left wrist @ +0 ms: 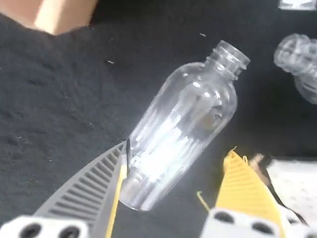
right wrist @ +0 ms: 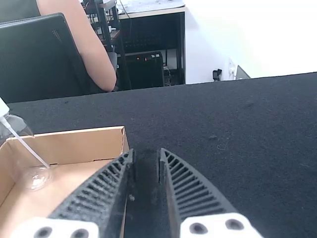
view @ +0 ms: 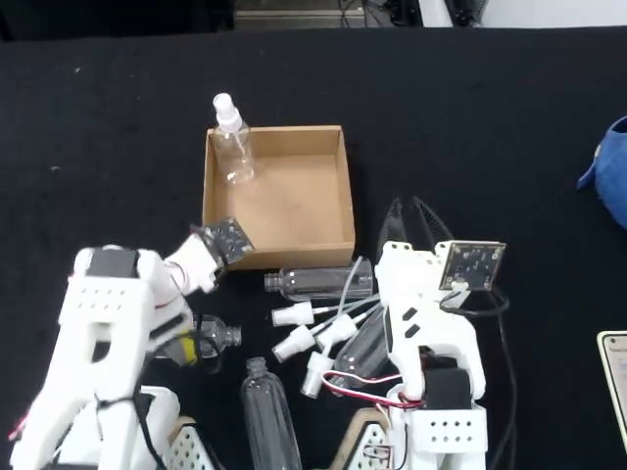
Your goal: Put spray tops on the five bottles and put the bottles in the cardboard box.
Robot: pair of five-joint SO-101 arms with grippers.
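L tool (left wrist: 178,148): by worktop's near-left corner; grey & yellow fingers apart either side of clear plastic bottle w/o top (left wrist: 183,124). Grey one touches it, yellow one just off.
R tool (right wrist: 146,152): fingers narrowly apart, nothing btwn; just right of box.
Brown cardboard box (view: 294,201): mid black worktop (view: 490,117); clear bottle w/ white spray top (view: 233,147) stands in its far-left corner.
White spray tops (view: 313,333): loose heap btwn arms, toward near edge.
Box-side bottle (view: 318,282): bare, lying along box's near wall.
Near-edge bottle (view: 266,416): bare, lying btwn arm bases.
Half-hidden bottle (view: 361,352): partly under R arm.
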